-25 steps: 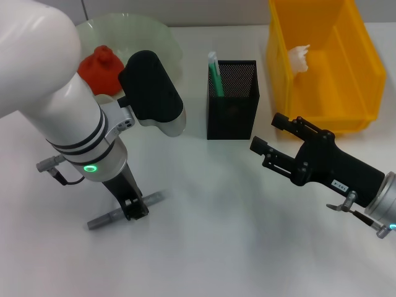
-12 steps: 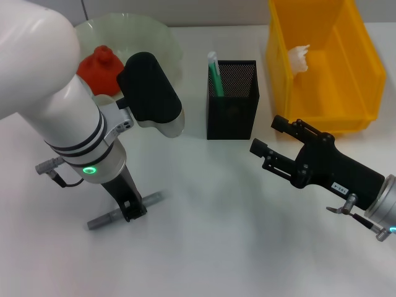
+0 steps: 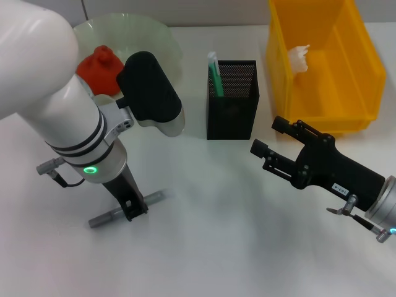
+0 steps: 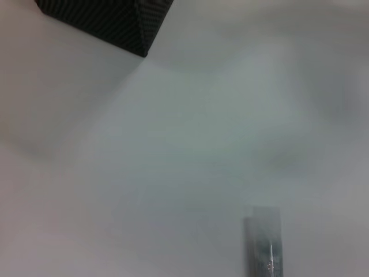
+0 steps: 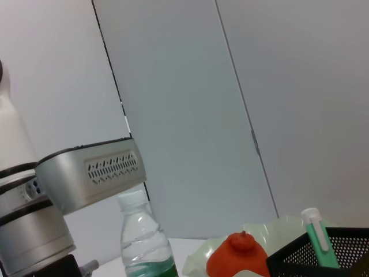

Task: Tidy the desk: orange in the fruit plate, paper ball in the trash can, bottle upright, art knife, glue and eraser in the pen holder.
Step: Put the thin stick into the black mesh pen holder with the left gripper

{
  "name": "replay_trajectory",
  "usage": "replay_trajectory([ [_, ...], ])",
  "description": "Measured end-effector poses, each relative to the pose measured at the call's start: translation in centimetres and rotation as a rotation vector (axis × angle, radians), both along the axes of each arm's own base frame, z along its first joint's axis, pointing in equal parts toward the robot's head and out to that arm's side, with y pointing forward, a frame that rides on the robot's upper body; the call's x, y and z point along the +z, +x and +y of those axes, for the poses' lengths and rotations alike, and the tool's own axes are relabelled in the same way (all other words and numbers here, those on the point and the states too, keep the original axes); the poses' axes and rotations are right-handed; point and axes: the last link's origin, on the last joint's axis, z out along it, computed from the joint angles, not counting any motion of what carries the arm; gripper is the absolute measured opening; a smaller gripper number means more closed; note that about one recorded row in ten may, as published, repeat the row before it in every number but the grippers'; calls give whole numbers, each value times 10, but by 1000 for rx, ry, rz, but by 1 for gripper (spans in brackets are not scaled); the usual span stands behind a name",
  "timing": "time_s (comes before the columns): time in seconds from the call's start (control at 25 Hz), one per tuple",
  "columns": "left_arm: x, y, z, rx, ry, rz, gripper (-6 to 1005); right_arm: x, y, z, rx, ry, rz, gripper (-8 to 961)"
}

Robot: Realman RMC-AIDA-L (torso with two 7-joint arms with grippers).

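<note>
The grey art knife [image 3: 151, 199] lies on the white desk [image 3: 216, 247], and my left gripper [image 3: 131, 208] stands over its middle, shut on it. In the left wrist view one end of the art knife [image 4: 262, 242] shows at the bottom edge, far from the pen holder [image 4: 115, 23]. The black mesh pen holder [image 3: 232, 111] holds a green, white-capped glue stick [image 3: 214, 71]. My right gripper [image 3: 269, 135] hangs open and empty in front of the yellow trash can [image 3: 365, 68], where the paper ball [image 3: 299, 57] lies. The orange [image 3: 99, 67] sits in the fruit plate [image 3: 154, 34]. The bottle [image 5: 144, 245] stands upright. The eraser is out of view.
My bulky left arm [image 3: 68, 117] covers the desk's left side and hides the bottle in the head view. The right arm's black body [image 3: 334, 170] slants across the lower right. The pen holder stands between the fruit plate and the trash can.
Almost nothing differs. My left wrist has stayed at the same height over the art knife, and the right gripper has barely shifted.
</note>
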Motion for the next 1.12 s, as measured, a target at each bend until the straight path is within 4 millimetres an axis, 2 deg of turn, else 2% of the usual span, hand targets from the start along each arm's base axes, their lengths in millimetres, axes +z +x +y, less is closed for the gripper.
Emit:
replay_trajectory([
  [0.24,9,18,0,-49,31,-78,156,0,0,0,0,0,1,751],
  [0.36,24,32,2,-69,72,-188,155,0,0,-1,0,1,0,751],
  [0.4,37,39,5,-78,111,-259,155,0,0,-1,0,1,-2,752],
  [0.56,47,44,7,-95,139,-323,153,0,0,0,-1,1,-2,752],
  [0.6,55,49,10,-129,166,-448,153,0,1,0,-1,2,-3,752],
  [0.96,69,64,22,-239,302,-753,149,0,0,0,3,2,-3,751],
  [1.08,70,64,23,-244,312,-775,147,0,0,0,2,2,-3,751],
  [1.12,70,67,26,-251,337,-865,147,0,0,0,1,2,-3,751],
])
